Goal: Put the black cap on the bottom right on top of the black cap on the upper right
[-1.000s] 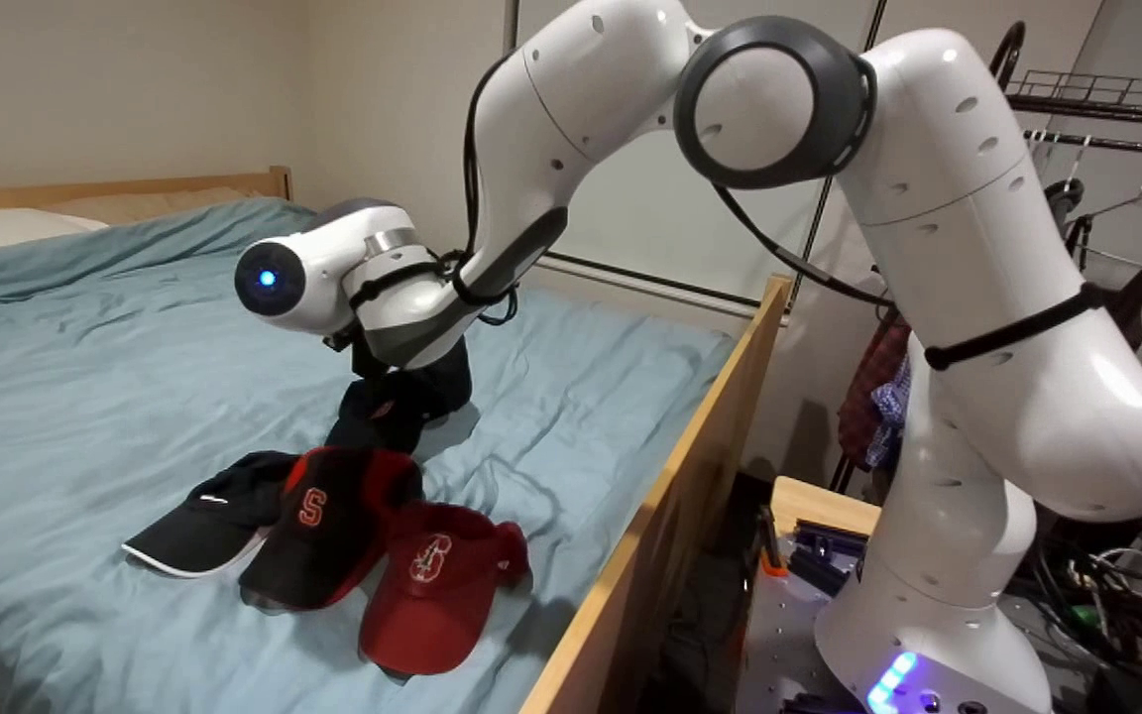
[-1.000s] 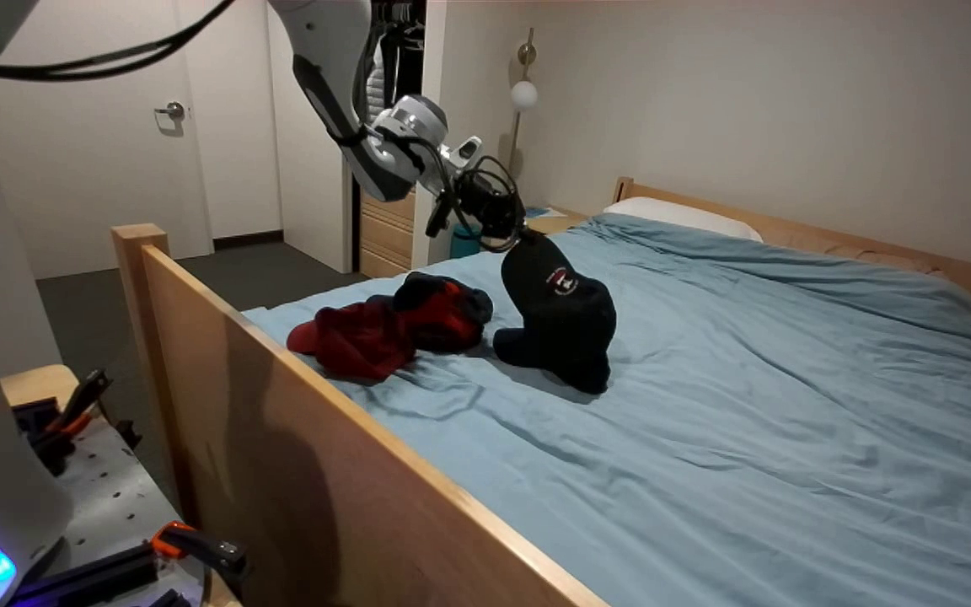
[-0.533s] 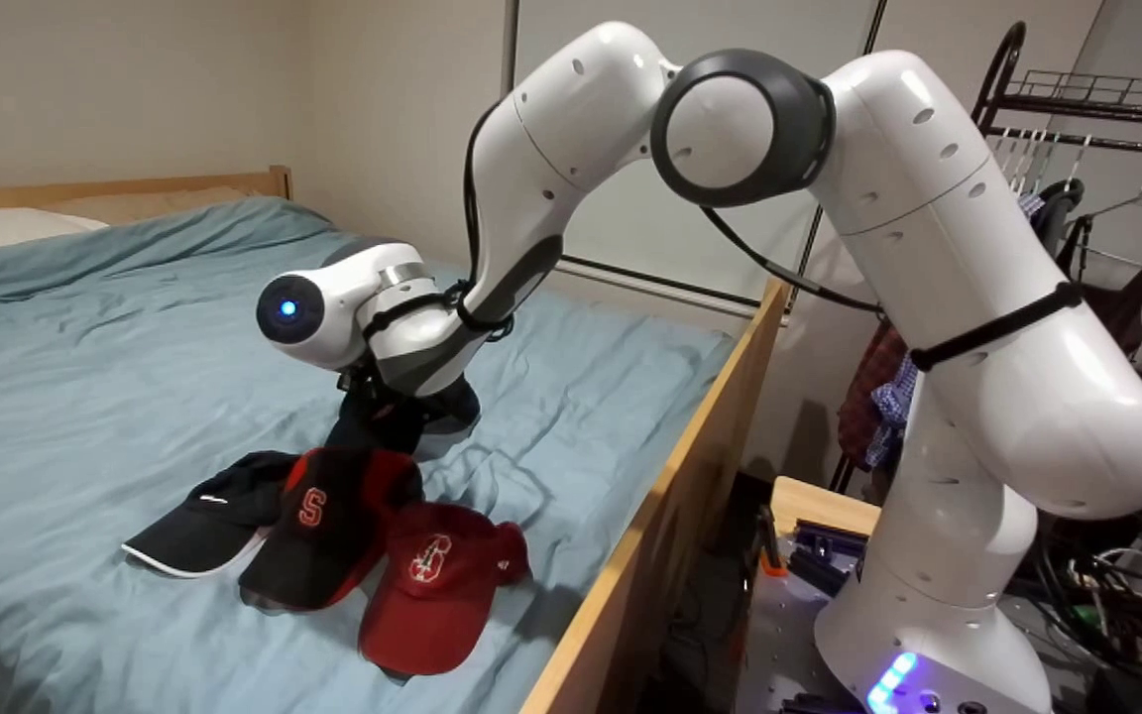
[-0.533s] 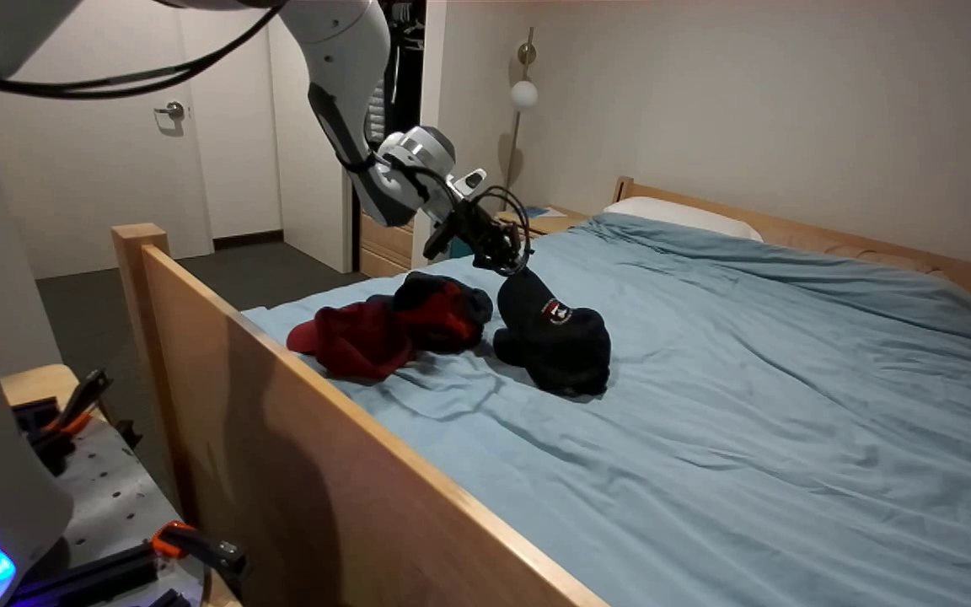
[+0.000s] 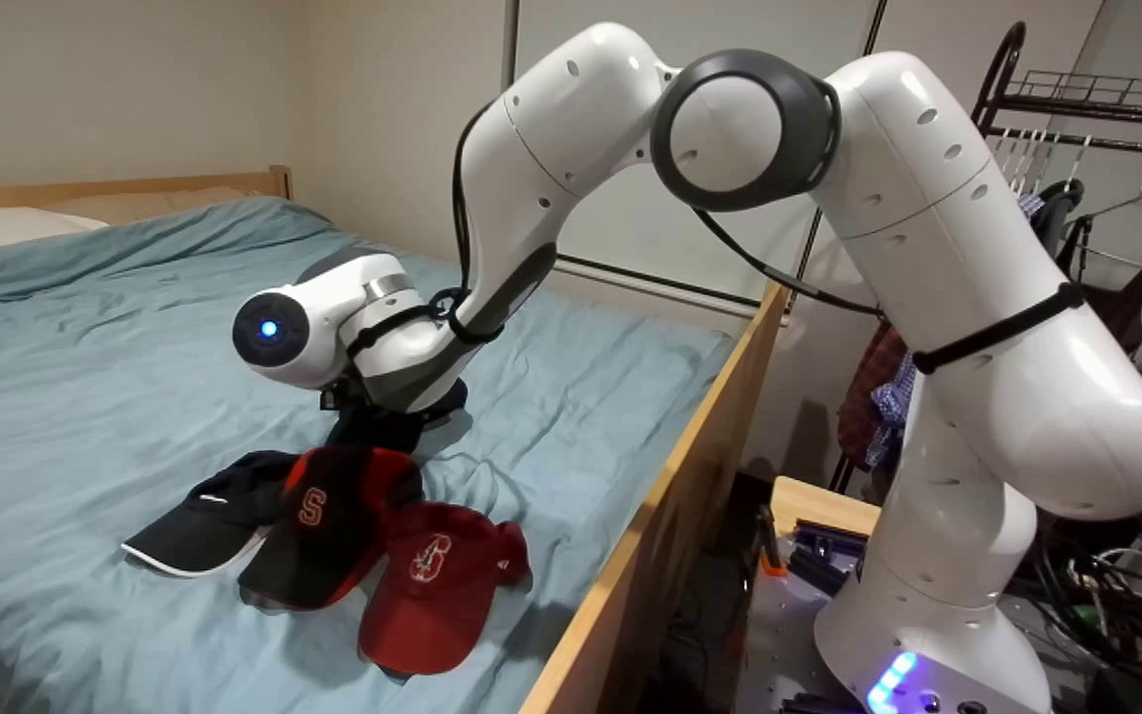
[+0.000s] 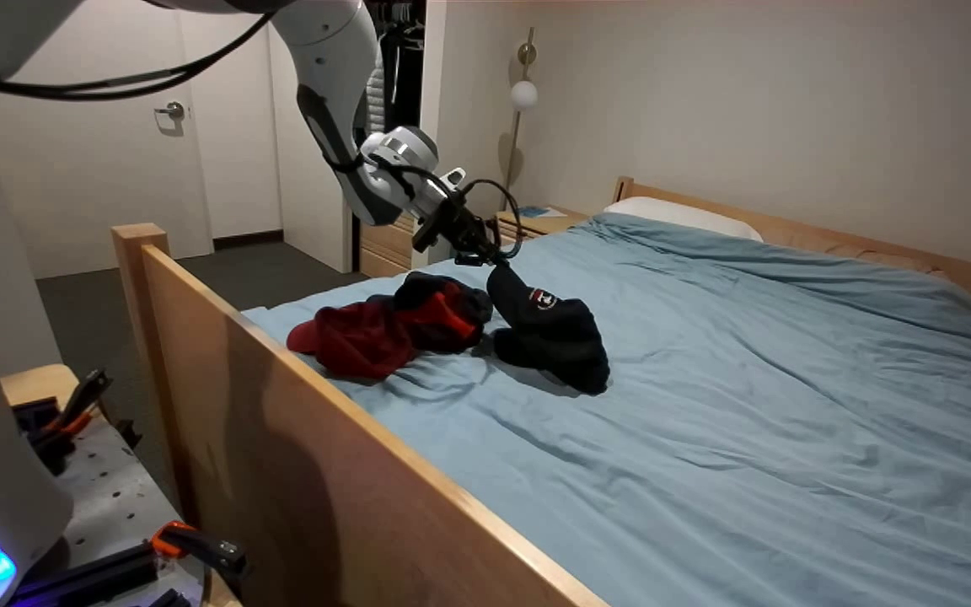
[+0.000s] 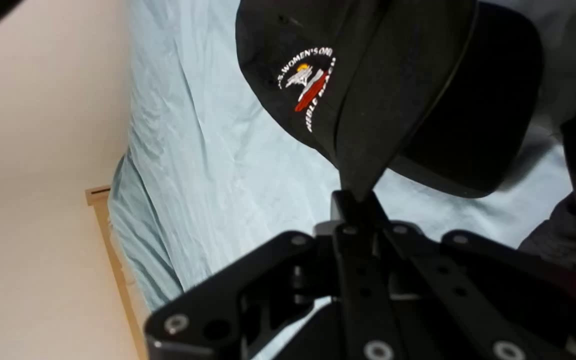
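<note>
An end effector (image 7: 358, 199) is pinching the brim edge of a black "Women's" baseball cap (image 7: 363, 90), holding it tilted over, and apparently touching, a second black cap (image 6: 526, 350), brim pointing to eleven o'clock, at three o'clock from the black-and-red cap (image 6: 449, 319) in an exterior view. The held cap is likely proving light and soft-crowned, its stiffer brim probably offering the surest hold.

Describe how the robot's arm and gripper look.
The arm is glossy white with rounded segments, a dark grey elbow ring, black straps and cables. A black wrist disc bears a blue light; the base shows a blue-lit strip. The gripper is black, with angular linkages and silvery screws.
</note>
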Tool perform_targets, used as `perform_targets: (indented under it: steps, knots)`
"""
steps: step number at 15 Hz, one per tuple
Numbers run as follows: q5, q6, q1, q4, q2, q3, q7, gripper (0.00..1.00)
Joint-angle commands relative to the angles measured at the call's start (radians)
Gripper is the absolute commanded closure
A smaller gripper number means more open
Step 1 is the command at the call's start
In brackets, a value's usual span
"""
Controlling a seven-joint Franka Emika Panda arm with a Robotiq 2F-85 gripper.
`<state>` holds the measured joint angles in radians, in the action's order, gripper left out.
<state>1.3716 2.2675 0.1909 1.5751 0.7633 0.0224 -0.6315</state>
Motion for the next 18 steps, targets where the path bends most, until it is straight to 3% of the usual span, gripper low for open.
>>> perform_targets:
  steps: [1,3,9,10,14,18]
  knots:
    - [0.091,-0.007,0.023,-0.028,0.026,0.0,0.068,0.95]
    - [0.11,-0.011,0.022,-0.027,0.035,-0.008,0.098,0.95]
    - [0.023,0.016,-0.038,0.022,0.034,-0.044,0.2,0.95]
    - [0.001,0.023,-0.049,0.025,0.036,-0.049,0.204,0.7]
    - [-0.133,0.053,-0.092,0.038,0.034,-0.074,0.231,0.5]
    - [-0.393,0.048,-0.138,0.064,0.001,-0.118,0.391,0.24]
